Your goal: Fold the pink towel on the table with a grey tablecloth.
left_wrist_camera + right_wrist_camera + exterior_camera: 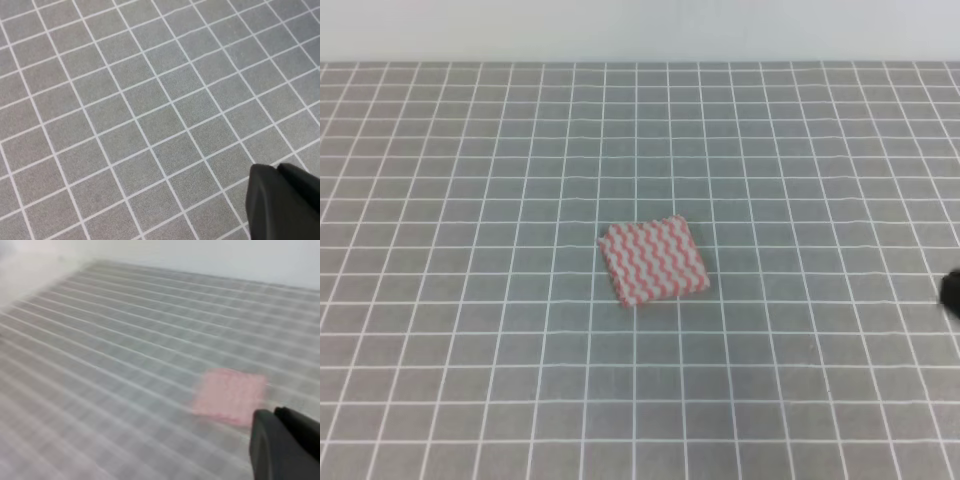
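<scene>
The pink towel lies folded into a small, thick rectangle with pink-and-white zigzag stripes, near the middle of the table with a grey tablecloth. It shows blurred in the right wrist view. Only a black tip of my right gripper shows at the right edge, well away from the towel. Its black finger fills the lower right of the right wrist view. My left gripper's finger shows over bare grid cloth. The towel is out of the left wrist view. Neither gripper touches anything.
A pale wall runs along the table's far edge. The grey grid cloth stretches on all sides of the towel. The right wrist view is blurred by motion.
</scene>
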### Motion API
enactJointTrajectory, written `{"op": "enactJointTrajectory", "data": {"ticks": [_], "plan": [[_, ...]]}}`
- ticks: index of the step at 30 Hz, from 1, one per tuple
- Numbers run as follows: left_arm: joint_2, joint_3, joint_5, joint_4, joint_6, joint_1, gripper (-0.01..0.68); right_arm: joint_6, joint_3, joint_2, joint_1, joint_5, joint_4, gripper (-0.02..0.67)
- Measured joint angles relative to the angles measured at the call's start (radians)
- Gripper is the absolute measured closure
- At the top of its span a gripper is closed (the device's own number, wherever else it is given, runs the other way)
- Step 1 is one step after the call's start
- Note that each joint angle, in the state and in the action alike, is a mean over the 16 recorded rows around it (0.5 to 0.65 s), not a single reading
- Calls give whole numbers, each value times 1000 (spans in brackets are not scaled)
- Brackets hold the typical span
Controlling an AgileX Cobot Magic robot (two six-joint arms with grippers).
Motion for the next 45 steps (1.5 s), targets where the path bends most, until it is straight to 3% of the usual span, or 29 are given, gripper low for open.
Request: {"op": "enactJointTrajectory", "data": {"ticks": [10,21,25,37,40,45], "plan": [[-6,0,-14,3,-1,0,673,-13,201,-97,-75,-376,-122,665],[-1,0,-5,10,0,0,673,-35,384,-281,-216,-396,-141,665],[-1,0,-3,12,0,0,673,59,433,-326,-238,-394,-229,665],[-1,0,3,12,0,0,673,604,563,-485,-319,-212,-736,665],[-1,0,0,12,0,0,673,669,578,-519,-338,-141,-809,665],[-2,0,-3,12,0,0,673,657,581,-551,-356,-65,-819,665]]}}
